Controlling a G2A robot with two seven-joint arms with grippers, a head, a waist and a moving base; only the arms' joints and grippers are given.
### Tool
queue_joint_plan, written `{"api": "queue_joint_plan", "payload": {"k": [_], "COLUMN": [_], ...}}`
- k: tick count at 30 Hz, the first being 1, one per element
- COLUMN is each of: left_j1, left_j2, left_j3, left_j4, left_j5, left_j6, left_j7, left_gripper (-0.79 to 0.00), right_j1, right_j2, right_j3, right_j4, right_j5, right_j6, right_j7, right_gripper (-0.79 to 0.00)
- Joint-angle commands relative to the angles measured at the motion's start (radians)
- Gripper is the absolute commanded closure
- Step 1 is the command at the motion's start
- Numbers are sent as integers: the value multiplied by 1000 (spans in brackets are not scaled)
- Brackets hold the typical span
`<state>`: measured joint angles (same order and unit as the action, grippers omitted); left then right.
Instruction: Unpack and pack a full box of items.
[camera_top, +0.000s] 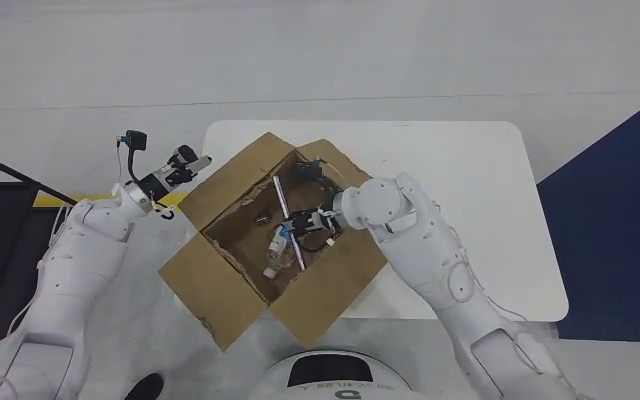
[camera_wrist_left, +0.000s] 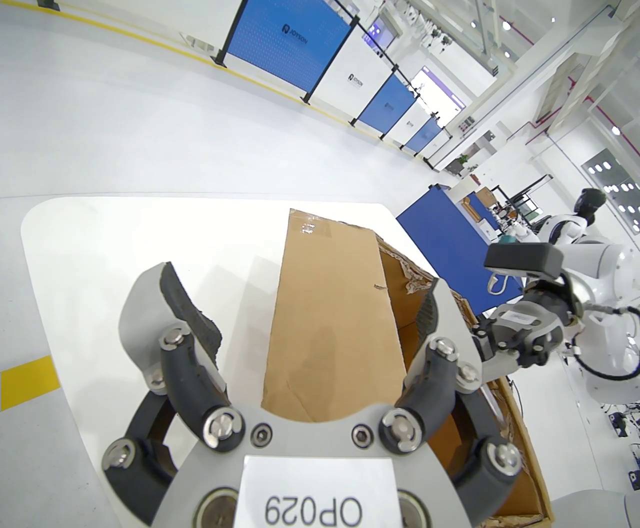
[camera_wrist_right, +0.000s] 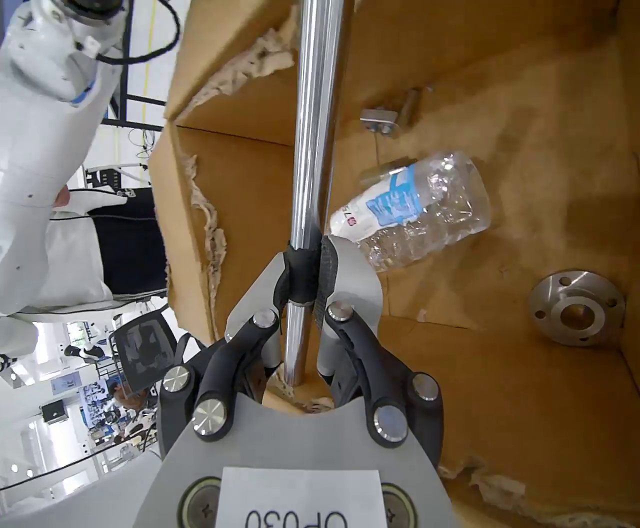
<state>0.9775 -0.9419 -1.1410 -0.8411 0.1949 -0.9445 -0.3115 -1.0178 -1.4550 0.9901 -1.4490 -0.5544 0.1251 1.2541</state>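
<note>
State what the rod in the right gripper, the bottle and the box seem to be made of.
The rod looks like polished metal, probably steel, going by its mirror-like streaked reflections. The bottle is thin clear plastic, see-through and crinkled. The box is matte brown cardboard with torn, fibrous edges.

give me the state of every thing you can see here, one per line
left gripper, open, empty
right gripper, shut on the rod
rod, held near its middle, inside the box
box, open, flaps spread out
bottle, lying on its side on the box floor
flange, lying flat on the box floor
</note>
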Motion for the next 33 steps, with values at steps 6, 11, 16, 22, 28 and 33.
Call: {"api": "queue_joint_plan", "payload": {"k": [6, 11, 16, 22, 28, 33], "left_j1": [0, 0, 0, 0, 0, 0], "left_j2": [0, 0, 0, 0, 0, 0], "left_j3": [0, 0, 0, 0, 0, 0], "left_j4": [0, 0, 0, 0, 0, 0], "left_j5": [0, 0, 0, 0, 0, 0], "left_j6": [0, 0, 0, 0, 0, 0], "left_j7": [0, 0, 0, 0, 0, 0], "left_gripper": [-785, -785, -785, -785, -785, -785], "right_j1": [65, 134, 211, 311, 374, 399], "right_j2": [-2, -8, -21, -53, -80, -87], "right_j3": [-43, -79, -115, -182, -191, -159], "right_j4": [73, 109, 170, 257, 327, 369], "right_j5": [-84, -164, -196, -210, -158, -121], "right_j6": [98, 180, 223, 244, 245, 259], "right_j7": [17, 17, 18, -25, -107, -165], "right_gripper": [-785, -785, -785, -785, -785, -785]}}
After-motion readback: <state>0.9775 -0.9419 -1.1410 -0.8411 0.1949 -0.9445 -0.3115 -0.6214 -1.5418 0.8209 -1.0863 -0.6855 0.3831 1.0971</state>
